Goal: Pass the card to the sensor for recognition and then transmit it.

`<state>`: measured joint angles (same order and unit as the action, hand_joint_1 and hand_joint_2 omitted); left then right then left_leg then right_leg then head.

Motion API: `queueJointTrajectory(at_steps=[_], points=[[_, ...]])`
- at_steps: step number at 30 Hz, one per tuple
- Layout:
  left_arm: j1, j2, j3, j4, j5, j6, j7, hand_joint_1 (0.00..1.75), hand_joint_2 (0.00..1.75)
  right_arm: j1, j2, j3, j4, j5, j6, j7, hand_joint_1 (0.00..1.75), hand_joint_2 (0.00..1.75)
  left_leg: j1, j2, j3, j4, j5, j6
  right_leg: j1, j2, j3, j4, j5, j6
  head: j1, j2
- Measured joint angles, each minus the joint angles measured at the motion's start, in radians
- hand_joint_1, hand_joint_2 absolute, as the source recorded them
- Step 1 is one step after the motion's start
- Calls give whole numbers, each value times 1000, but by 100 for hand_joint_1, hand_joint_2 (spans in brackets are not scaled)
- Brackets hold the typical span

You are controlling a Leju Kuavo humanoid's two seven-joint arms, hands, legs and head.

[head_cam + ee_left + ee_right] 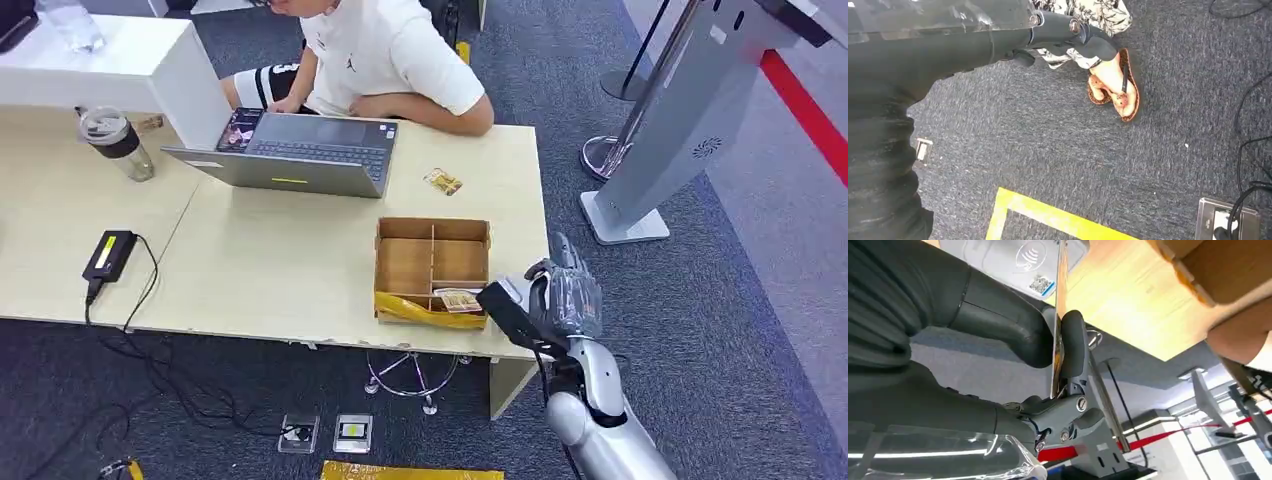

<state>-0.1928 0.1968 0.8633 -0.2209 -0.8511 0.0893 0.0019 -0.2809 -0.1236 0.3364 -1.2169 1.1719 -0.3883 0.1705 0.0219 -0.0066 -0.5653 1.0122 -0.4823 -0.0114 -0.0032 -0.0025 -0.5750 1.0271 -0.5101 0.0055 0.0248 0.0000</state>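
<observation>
Card (1058, 347) is pinched edge-on between thumb and finger of the right hand (998, 355), at the table's (300, 270) near right corner, above the grey sensor pad (1013, 260). Judgement: lower it flat and level over the contactless mark, keeping the pinch firm. Left hand (1068, 35): cannot tell; farther back, the cardboard box (432, 265).

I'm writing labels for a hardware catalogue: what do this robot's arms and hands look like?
The right arm is glossy silver with rounded segments and a black cable alongside. The right hand has a grey ribbed cover under clear plastic wrap, a thick dark grey thumb, and darker metal fingers jointed with silver screws. The left hand is similar: dark grey casing, clear film, black screw-jointed fingers.
</observation>
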Motion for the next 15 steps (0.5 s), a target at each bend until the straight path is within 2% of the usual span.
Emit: queueJointTrajectory(at_steps=[10,15], points=[[2,3,0,-6,-9,-13,0,0,175,-44,-10,-77,0,-56,-4,-31,175,175,0,0,0,0,0,0,0,0,0,0,0,0,0,0],[2,2,0,-6,-10,-10,0,0,175,-46,-7,-75,12,2,2,-26,175,175,0,0,0,0,0,0,0,0,0,0,0,0,0,0]])
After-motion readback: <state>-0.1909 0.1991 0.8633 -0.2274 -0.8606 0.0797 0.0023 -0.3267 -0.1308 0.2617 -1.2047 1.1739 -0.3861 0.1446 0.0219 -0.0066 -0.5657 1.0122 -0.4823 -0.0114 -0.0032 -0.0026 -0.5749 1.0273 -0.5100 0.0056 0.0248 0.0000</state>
